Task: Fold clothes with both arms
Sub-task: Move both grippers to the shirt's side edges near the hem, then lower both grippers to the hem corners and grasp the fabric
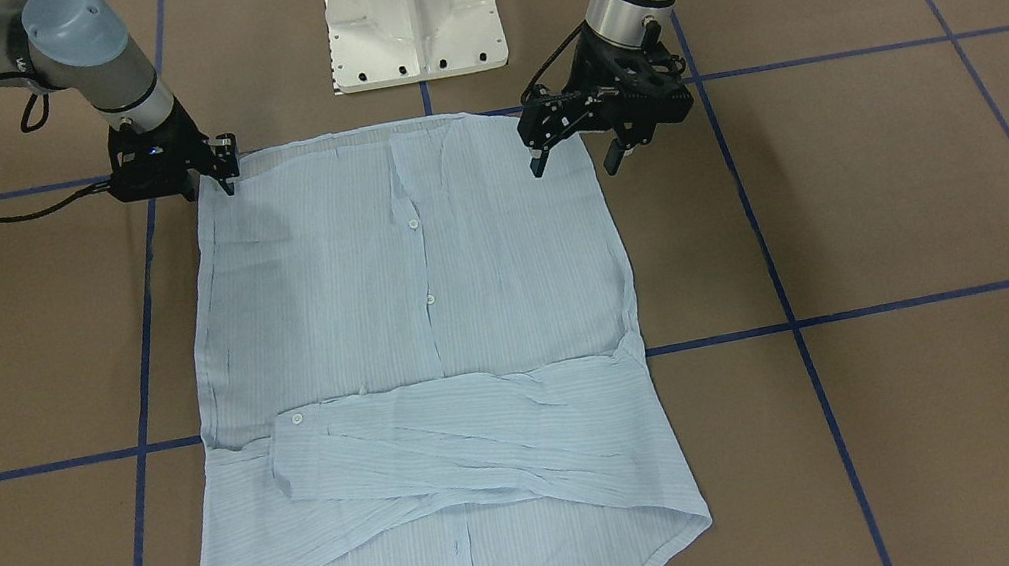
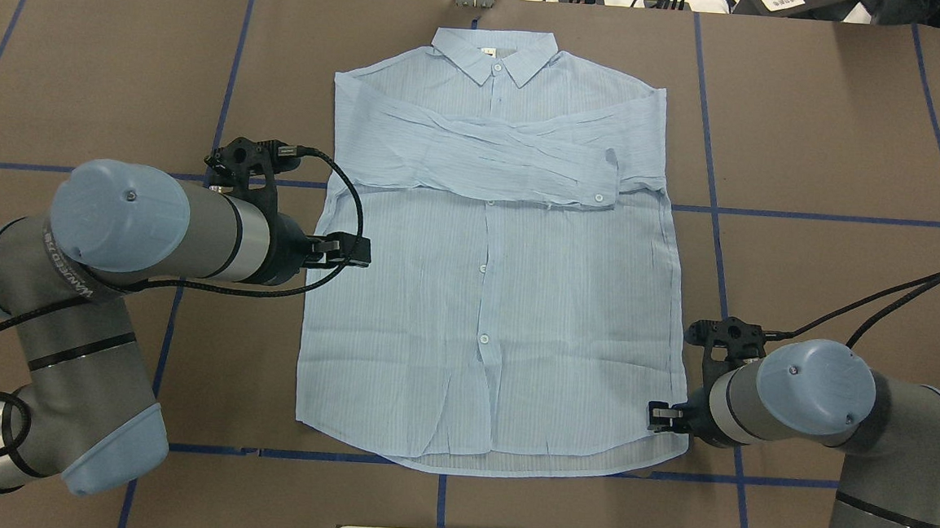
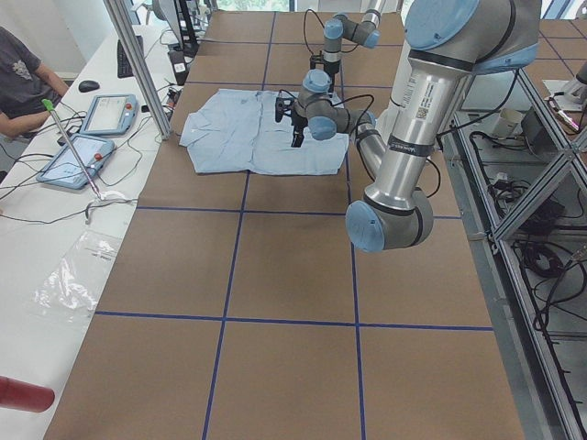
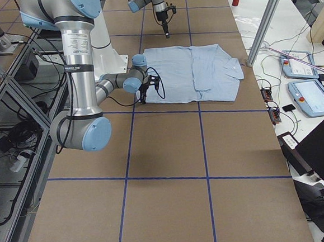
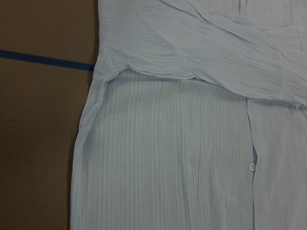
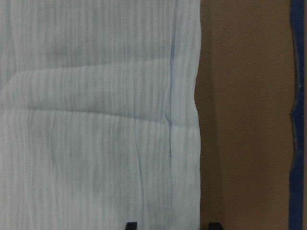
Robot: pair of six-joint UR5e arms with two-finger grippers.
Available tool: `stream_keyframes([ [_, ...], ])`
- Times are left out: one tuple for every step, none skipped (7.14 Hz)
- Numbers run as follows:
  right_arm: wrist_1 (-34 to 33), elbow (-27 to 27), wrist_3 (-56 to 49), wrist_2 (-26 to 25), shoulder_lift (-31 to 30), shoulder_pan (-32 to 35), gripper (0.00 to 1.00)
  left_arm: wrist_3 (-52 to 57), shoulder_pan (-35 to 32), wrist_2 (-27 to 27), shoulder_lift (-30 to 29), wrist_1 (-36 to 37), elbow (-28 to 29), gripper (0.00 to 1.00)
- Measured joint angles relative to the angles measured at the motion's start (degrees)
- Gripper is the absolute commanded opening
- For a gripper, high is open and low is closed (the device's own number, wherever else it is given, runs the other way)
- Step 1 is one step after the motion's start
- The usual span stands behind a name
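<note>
The pale-blue striped shirt [image 1: 432,335] lies flat, front up and buttoned, with both sleeves folded across the chest [image 2: 485,155]. Its collar [image 2: 495,53] points away from the robot. My left gripper [image 1: 574,166] hangs open a little above the shirt's side edge about midway between collar and hem, holding nothing. The left wrist view looks down on the armpit area of the shirt [image 5: 182,167] and shows no fingers. My right gripper [image 1: 225,180] is low at the opposite hem corner [image 2: 667,439]. It is open, its two fingertips [image 6: 130,225] straddling the shirt's side edge [image 6: 194,120].
The white pedestal base [image 1: 413,14] stands just behind the hem. Blue tape lines [image 2: 807,215] grid the brown table. A side bench with tablets [image 3: 92,137] and a seated person [image 3: 18,82] lies beyond the collar end.
</note>
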Motion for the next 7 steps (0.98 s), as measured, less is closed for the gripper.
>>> stream_keyframes([
  [0.00, 0.00, 0.15, 0.12, -0.07, -0.16, 0.57, 0.00, 0.00, -0.04, 0.00, 0.00, -0.02, 0.99],
  [0.00, 0.03, 0.31, 0.30, -0.15, -0.22, 0.48, 0.00, 0.00, -0.08, 0.00, 0.00, -0.02, 0.99],
  [-0.02, 0.09, 0.44, 0.42, -0.23, -0.24, 0.40, 0.00, 0.02, -0.13, -0.02, -0.02, -0.02, 0.99],
  [-0.04, 0.17, 0.49, 0.51, -0.29, -0.25, 0.26, 0.00, 0.06, -0.15, -0.04, -0.06, 0.02, 0.99],
  [-0.02, 0.25, 0.52, 0.60, -0.35, -0.19, 0.08, 0.00, 0.20, -0.10, -0.02, -0.07, 0.08, 0.99],
  [-0.01, 0.34, 0.52, 0.64, -0.39, -0.14, 0.00, 0.00, 0.43, -0.01, 0.02, -0.11, 0.22, 0.99],
  [0.02, 0.51, 0.53, 0.64, -0.45, -0.05, 0.00, 0.02, 0.64, 0.01, 0.03, -0.21, 0.67, 0.99],
])
